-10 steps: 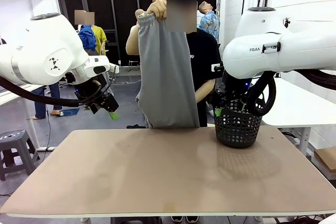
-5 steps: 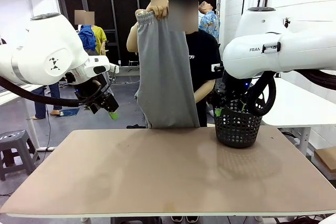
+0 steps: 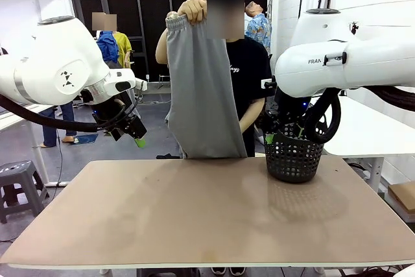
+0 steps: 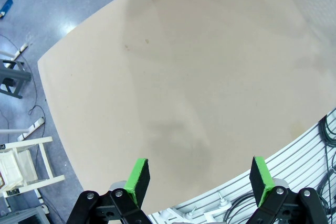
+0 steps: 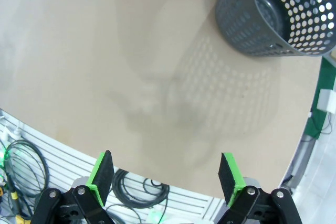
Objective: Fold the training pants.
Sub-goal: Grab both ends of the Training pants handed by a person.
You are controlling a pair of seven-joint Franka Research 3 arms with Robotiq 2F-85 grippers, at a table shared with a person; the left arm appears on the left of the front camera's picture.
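Left pincer (image 3: 138,139) left of training pants (image 3: 204,95)

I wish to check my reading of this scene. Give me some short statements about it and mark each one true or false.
1. The training pants hang from the person's hand at the table's far side. True.
2. The basket lies tipped on its side. False: it stands upright on the table.
3. The left gripper is open and holds nothing. True.
4. The right gripper grips the pants. False: it is open and empty.
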